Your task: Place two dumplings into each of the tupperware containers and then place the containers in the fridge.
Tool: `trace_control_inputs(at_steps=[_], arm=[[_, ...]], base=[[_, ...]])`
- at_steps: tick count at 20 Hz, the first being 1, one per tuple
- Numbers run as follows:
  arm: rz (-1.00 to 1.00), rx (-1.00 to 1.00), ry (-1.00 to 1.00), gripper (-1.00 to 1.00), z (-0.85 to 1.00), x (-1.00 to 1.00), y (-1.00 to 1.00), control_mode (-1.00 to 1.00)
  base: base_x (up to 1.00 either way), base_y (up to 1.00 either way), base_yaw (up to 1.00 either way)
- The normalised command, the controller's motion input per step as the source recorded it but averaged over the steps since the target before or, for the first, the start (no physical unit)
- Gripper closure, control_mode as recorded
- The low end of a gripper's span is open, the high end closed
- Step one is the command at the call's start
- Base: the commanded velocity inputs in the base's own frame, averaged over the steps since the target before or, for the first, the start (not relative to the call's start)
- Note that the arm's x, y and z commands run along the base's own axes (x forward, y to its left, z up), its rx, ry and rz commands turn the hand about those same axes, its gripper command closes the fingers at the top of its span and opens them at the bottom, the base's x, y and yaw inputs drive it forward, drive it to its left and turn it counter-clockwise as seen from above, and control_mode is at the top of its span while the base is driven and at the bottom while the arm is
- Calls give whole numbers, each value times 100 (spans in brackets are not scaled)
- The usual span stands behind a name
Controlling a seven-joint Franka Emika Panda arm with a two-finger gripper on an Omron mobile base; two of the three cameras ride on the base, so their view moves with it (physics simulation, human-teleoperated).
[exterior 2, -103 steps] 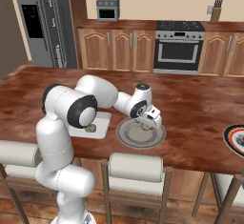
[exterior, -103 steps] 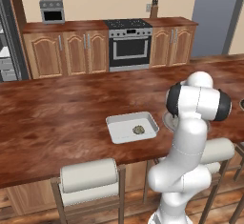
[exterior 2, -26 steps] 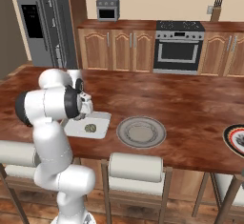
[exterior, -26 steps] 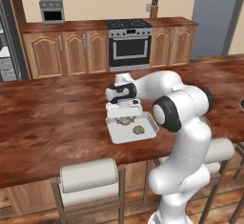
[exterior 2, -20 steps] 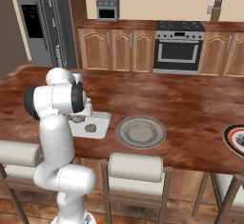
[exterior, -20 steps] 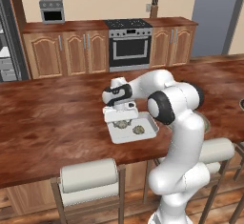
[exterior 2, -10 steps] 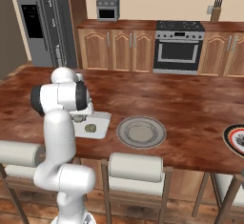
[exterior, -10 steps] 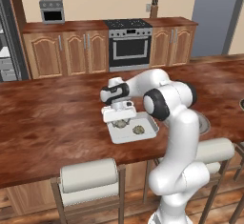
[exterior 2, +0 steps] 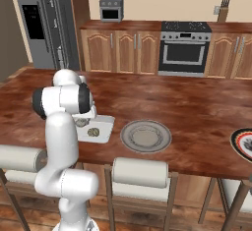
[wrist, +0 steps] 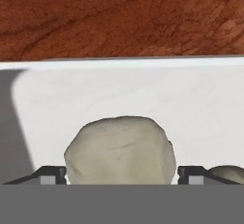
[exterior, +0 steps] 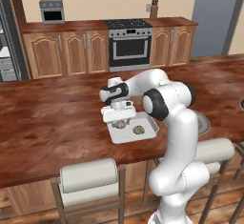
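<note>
White tray [exterior: 148, 133] is holding two dumplings; one dumpling [wrist: 120, 149] is sitting between the gripper [exterior: 119, 117] fingertips, which are standing apart, releasing it.

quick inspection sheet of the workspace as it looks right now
surface: reddish-brown wooden island counter, three padded stools along its near edge.
job's things: white-grey rectangular tray holds two pale tan dumplings, one lying free, the other between the hand's fingertips. Tall dark grey fridge at the back left.
clutter: round grey plate beside the tray; round plate with dark striped rim at the counter's right edge.
grippers: hand low over the tray, jaws spread either side of the dumpling; contact cannot be told.
cables: nothing seen.
surroundings: wooden cabinets, steel oven with black window, small microwave, knife block.
</note>
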Motion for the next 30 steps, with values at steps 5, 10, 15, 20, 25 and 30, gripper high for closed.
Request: trace_control_inputs(at_steps=[5,10,15,20,25,30], arm=[[0,0,0,-100,4,-9,-1,-100],[-7,1,0,-100,52,-39,-37,-100],[-13,9,1,-100,41,-66,-83,-100],[-11,8,-8,-100,1,-64,-88,-100],[-3,2,-18,-100,16,-11,-59,-100],[0,0,-22,-100,1,-2,-43,-100]], base=[[0,0,0],[0,0,0],[0,0,0],[0,0,0],[0,0,0],[0,0,0]])
